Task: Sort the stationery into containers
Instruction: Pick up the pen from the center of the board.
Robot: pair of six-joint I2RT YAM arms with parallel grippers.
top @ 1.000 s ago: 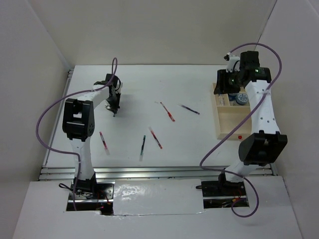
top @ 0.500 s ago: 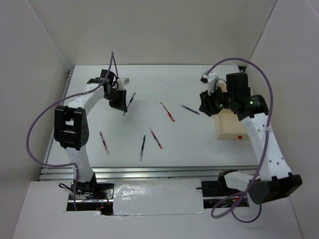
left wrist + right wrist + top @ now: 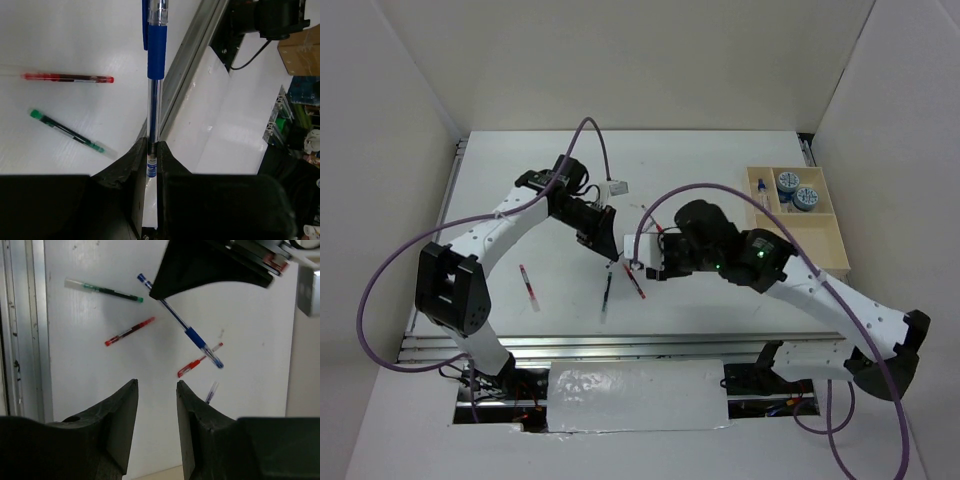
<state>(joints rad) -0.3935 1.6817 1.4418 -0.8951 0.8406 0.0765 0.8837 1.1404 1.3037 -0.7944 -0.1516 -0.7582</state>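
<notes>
My left gripper (image 3: 603,240) is shut on a blue-grip pen (image 3: 156,50) with a clear barrel and holds it above the table's middle; the pen also shows in the right wrist view (image 3: 181,321). My right gripper (image 3: 156,385) is open and empty, hovering just right of the left one (image 3: 665,255). On the table lie a green pen (image 3: 606,297) (image 3: 105,291), a red pen (image 3: 636,284) (image 3: 129,331), another red pen (image 3: 199,360) and one more red pen (image 3: 528,288) at the left. The beige tray (image 3: 820,235) at the right holds two patterned rolls (image 3: 787,181) and the small bottle (image 3: 761,190).
White walls close in the table at the back and both sides. A metal rail (image 3: 620,345) runs along the near edge, and it also shows in the left wrist view (image 3: 192,60). A clear, bluish pen (image 3: 211,391) lies near my right fingertip.
My left gripper lifted the blue pen and carried it right and nearer. My right arm swung from the tray to the table's middle, uncovering the tray.
</notes>
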